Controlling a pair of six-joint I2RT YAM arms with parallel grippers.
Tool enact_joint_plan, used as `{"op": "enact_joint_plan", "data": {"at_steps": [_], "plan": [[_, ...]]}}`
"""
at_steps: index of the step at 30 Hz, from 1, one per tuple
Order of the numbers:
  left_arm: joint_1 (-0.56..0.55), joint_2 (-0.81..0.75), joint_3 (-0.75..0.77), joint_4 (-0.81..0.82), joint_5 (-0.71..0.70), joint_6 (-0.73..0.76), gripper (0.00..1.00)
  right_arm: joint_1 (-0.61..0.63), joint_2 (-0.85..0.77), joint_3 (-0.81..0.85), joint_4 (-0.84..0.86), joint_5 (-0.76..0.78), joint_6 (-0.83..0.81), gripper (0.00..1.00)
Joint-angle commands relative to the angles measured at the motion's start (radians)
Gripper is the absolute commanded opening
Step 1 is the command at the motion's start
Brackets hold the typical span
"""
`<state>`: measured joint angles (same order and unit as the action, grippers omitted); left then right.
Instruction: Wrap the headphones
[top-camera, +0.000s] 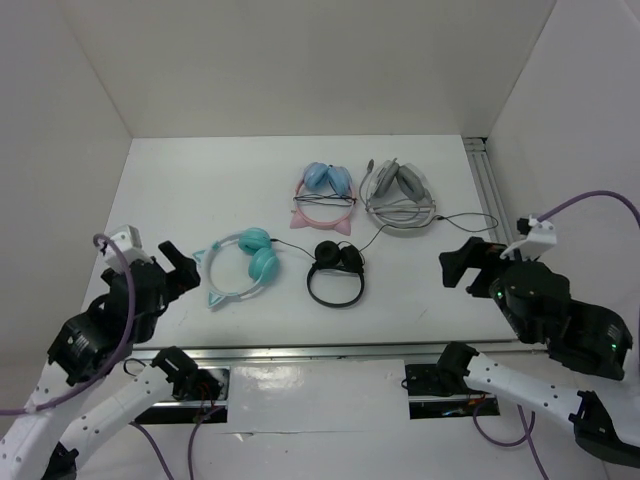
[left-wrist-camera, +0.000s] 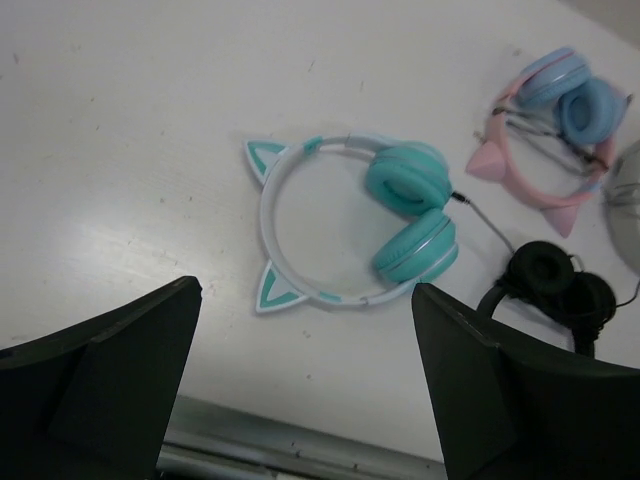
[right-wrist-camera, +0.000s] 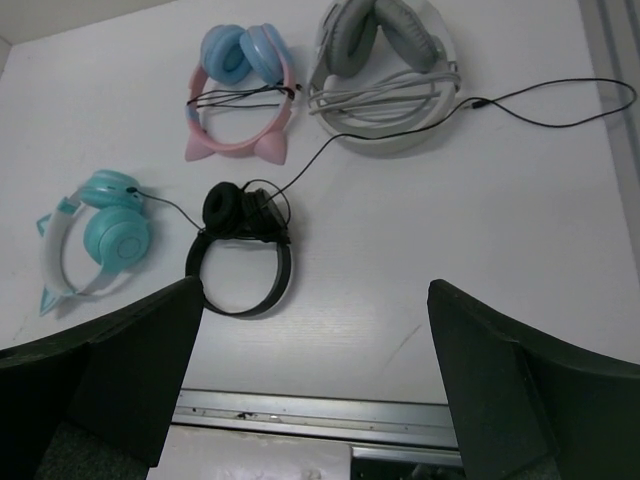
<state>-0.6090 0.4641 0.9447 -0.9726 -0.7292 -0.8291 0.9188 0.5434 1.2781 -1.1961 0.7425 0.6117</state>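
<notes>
Both grippers are hanging above the near edge of the table (top-camera: 190, 180) with nothing between their fingers. Left gripper (top-camera: 183, 266) is standing wide open, its 2 dark fingers (left-wrist-camera: 95, 385) framing the bottom corners of its wrist view, and it is facing the headphones (top-camera: 262, 265) from the left, apart from them. Right gripper (top-camera: 453, 267) is likewise spread wide and holding nothing, hovering well to the right of the teal set.

The headphones are lying flat on the white surface in the near-left part of the table. Their pale band is curving toward the left gripper with the 2 cat ears (left-wrist-camera: 264, 156) pointing outward, and the 2 teal cups are sitting together on the right side of the loop. A thin black cable (left-wrist-camera: 486, 218) is leaving the cups and trailing right toward the small black headphones (top-camera: 335, 297), which are lying just beside them; where it ends I cannot tell.

Farther back, pink-banded headphones (top-camera: 322, 216) with blue cups are resting beside a grey-and-white pair (top-camera: 400, 190), each with cord across its band.
</notes>
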Motion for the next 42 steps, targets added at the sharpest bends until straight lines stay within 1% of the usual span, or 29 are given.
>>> {"op": "enact_joint_plan", "data": {"at_steps": [1,2,4,5,6,7,8,9,10,11,12,13,14,15,18,19,20,22,25,27,32,34,35,36,39,40,42], "plan": [[0.006,0.19,0.087,-0.063,0.046,-0.121,1.0,0.008,0.043,-0.072,0.18,-0.069,-0.026,1.0],[0.006,0.227,0.097,-0.063,0.078,-0.149,1.0,0.008,0.052,-0.083,0.228,-0.083,-0.038,1.0],[0.006,0.278,0.053,-0.01,0.167,-0.212,1.0,0.008,0.052,-0.097,0.272,-0.141,-0.05,1.0],[0.006,0.306,0.02,0.032,0.178,-0.223,1.0,0.008,0.052,-0.097,0.291,-0.158,-0.062,1.0],[0.006,0.32,-0.033,0.075,0.156,-0.257,1.0,0.008,0.061,-0.097,0.317,-0.198,-0.063,1.0],[0.006,0.337,-0.058,0.075,0.155,-0.257,1.0,0.008,0.061,-0.097,0.329,-0.198,-0.063,1.0],[0.015,0.355,-0.079,0.109,0.128,-0.284,1.0,0.008,0.061,-0.106,0.34,-0.231,-0.063,1.0],[0.041,0.392,-0.102,0.132,0.128,-0.285,1.0,0.008,0.061,-0.121,0.351,-0.25,-0.063,1.0],[0.057,0.407,-0.163,0.181,0.149,-0.285,1.0,0.008,0.047,-0.132,0.377,-0.268,-0.073,1.0],[0.072,0.418,-0.197,0.249,0.212,-0.209,1.0,0.008,0.032,-0.157,0.388,-0.299,-0.073,1.0],[0.107,0.429,-0.228,0.362,0.238,-0.193,1.0,0.008,0.032,-0.167,0.397,-0.308,-0.073,1.0],[0.129,0.45,-0.251,0.412,0.263,-0.171,1.0,0.008,0.021,-0.168,0.397,-0.308,-0.073,1.0],[0.153,0.461,-0.286,0.463,0.316,-0.109,1.0,0.008,0.021,-0.178,0.397,-0.322,-0.073,1.0],[0.211,0.473,-0.287,0.509,0.338,-0.088,1.0,0.008,0.021,-0.178,0.397,-0.334,-0.073,1.0],[0.303,0.522,-0.308,0.543,0.413,-0.03,1.0,0.008,0.021,-0.178,0.388,-0.35,-0.093,1.0],[0.363,0.534,-0.319,0.567,0.441,-0.03,1.0,0.008,0.021,-0.178,0.388,-0.35,-0.093,1.0],[0.388,0.553,-0.34,0.595,0.503,0.0,1.0,0.008,0.021,-0.178,0.388,-0.35,-0.093,1.0],[0.443,0.576,-0.362,0.662,0.543,0.01,1.0,0.008,0.012,-0.191,0.397,-0.35,-0.104,1.0],[0.477,0.636,-0.371,0.706,0.596,0.041,1.0,0.008,0.012,-0.21,0.434,-0.371,-0.115,1.0],[0.477,0.662,-0.371,0.715,0.596,0.05,0.99,0.008,0.012,-0.21,0.434,-0.382,-0.115,1.0],[0.488,0.693,-0.385,0.729,0.587,0.05,0.88,0.008,0.033,-0.23,0.454,-0.382,-0.124,1.0],[0.497,0.693,-0.396,0.729,0.564,0.05,0.78,0.008,0.023,-0.243,0.463,-0.382,-0.124,1.0],[0.497,0.683,-0.396,0.729,0.564,0.05,0.68,0.008,0.023,-0.252,0.463,-0.382,-0.124,1.0],[0.497,0.683,-0.396,0.72,0.539,0.05,0.66,0.008,0.023,-0.252,0.463,-0.382,-0.124,1.0],[0.506,0.674,-0.396,0.719,0.521,0.05,0.66,0.008,0.023,-0.252,0.463,-0.391,-0.124,1.0],[0.506,0.674,-0.406,0.719,0.521,0.05,0.7,0.008,0.023,-0.252,0.472,-0.391,-0.124,1.0],[0.515,0.686,-0.406,0.729,0.533,0.05,0.74,0.008,0.023,-0.252,0.472,-0.391,-0.115,1.0]]}}
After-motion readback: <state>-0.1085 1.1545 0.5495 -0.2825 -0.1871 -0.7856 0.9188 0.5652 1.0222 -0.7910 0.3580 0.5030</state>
